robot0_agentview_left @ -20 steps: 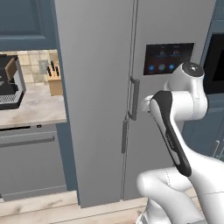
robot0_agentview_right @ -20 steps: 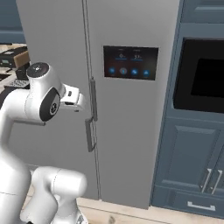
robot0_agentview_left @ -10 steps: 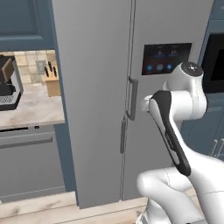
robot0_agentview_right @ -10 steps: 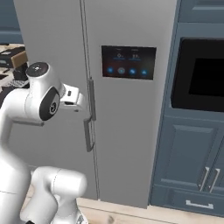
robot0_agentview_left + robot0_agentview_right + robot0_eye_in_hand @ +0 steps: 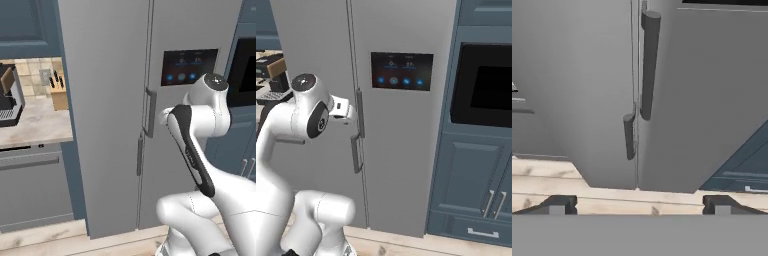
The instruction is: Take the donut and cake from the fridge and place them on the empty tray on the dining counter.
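The tall grey fridge (image 5: 110,100) stands shut in front of me, with a dark touch panel (image 5: 402,70) on its right door. Its bar handles (image 5: 150,112) meet at the door seam; in the hand view the long handle (image 5: 648,65) hangs above a shorter one (image 5: 628,136). My gripper (image 5: 351,111) is open and empty, held close to the right door's handle (image 5: 359,112). In the hand view my gripper (image 5: 639,206) has its fingertips (image 5: 558,205) spread wide apart. Donut and cake are hidden behind the closed doors. Tray and dining counter are out of view.
To the fridge's left runs a wall counter (image 5: 35,127) with a knife block (image 5: 59,92) and a coffee machine (image 5: 9,97). To its right stand blue-grey cabinets (image 5: 481,200) with a built-in black oven (image 5: 486,85). Wooden floor (image 5: 612,195) lies below.
The whole picture has slid slightly left in both base views, so the camera moved a little. The fridge stays shut and the gripper stays open by the handle.
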